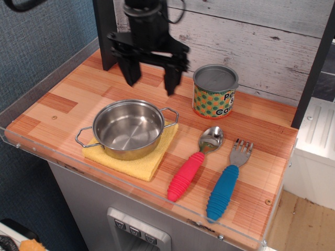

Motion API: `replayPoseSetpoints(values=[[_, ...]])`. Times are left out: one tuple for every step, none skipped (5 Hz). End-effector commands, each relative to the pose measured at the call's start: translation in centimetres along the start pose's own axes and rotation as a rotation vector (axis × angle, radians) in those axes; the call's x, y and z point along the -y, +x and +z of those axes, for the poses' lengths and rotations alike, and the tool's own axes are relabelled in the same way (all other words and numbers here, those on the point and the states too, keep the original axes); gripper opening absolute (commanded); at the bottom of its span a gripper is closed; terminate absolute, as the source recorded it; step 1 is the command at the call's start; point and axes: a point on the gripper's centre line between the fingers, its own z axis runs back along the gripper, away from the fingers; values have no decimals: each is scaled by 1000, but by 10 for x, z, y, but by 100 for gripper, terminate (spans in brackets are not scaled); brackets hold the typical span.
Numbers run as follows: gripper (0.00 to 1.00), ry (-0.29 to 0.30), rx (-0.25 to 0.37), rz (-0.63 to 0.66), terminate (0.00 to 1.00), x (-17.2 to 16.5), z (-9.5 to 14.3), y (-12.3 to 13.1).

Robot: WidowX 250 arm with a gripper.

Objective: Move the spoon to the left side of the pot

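The spoon point(191, 166) has a shiny metal bowl and a ribbed red-pink handle. It lies on the wooden counter to the right of the pot, bowl pointing away. The pot point(128, 129) is a shallow steel pot with two wire loop handles, standing on a yellow cloth point(137, 158). My gripper point(151, 82) is black, open and empty, its two fingers point(131, 74) pointing down. It hangs above the counter just behind the pot, well to the upper left of the spoon.
A blue-handled fork point(227, 181) lies right of the spoon. A patterned tin can point(214, 91) stands at the back right, close to my gripper. A clear rim point(47, 151) edges the counter. A plank wall point(251, 36) rises behind.
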Motion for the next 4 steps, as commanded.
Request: replayPoseSetpoints(values=[[100, -27, 34, -93, 0, 37, 3, -23], [100, -26, 18, -106, 0, 44, -6, -31], [100, -20, 1, -149, 0, 58, -17, -33], [100, -20, -17, -167, 0, 66, -31, -33]])
